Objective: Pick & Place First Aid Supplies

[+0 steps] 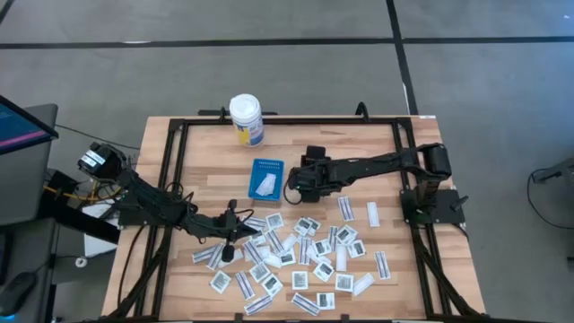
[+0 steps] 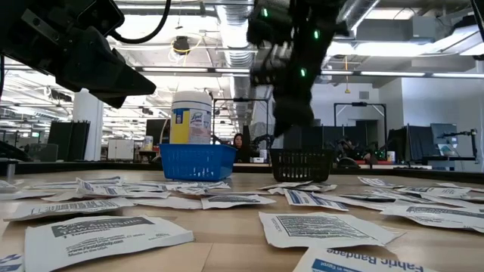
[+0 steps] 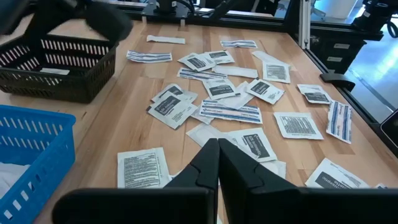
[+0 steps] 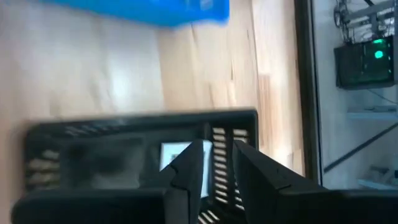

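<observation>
- We see a few packets (image 1: 265, 186) already in the blue tray (image 1: 267, 164); dozens lie loose on the bench (image 1: 377, 179)
- Right gripper (image 4: 217, 163) over the black basket (image 4: 118, 134), jaws parted, empty
- Left gripper (image 3: 217, 163) clenched, empty

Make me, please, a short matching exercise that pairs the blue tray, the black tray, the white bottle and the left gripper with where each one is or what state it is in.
Things:
1. blue tray
2. black tray
3. white bottle
4. left gripper

Places or states:
A. directly under the right gripper
B. shut and empty, above the scattered packets
C. standing at the far edge of the table, yellow label showing
D. holding a few white packets, between the bottle and the packet pile

Pairs: 1-D, 2-A, 3-C, 4-B
</observation>
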You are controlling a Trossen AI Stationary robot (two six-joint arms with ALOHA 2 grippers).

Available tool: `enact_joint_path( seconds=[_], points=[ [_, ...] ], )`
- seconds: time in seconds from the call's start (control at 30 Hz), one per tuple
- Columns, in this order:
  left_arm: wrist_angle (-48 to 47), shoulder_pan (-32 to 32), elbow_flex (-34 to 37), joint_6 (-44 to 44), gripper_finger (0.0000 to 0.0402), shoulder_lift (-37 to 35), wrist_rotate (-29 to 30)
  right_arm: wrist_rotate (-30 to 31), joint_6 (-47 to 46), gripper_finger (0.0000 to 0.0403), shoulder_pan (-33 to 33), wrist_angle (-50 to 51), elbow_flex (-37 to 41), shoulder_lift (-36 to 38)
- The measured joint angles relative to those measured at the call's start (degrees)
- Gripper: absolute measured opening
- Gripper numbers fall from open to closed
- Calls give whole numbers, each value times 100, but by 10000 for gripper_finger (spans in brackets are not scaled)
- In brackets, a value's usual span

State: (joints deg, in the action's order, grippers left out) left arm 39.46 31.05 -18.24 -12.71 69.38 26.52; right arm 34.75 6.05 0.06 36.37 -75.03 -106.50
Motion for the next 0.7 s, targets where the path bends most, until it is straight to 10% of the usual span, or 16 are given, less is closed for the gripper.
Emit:
enact_joint_path(
  seconds=[0.4, 0.7],
  points=[
    [0, 3, 2, -60, 7, 0, 0, -304, -934, 80, 1110, 1568, -794, 294],
    [0, 5, 2, -66, 7, 0, 0, -662, -1006, 79, 1740, 687, 508, 1627]
  ],
)
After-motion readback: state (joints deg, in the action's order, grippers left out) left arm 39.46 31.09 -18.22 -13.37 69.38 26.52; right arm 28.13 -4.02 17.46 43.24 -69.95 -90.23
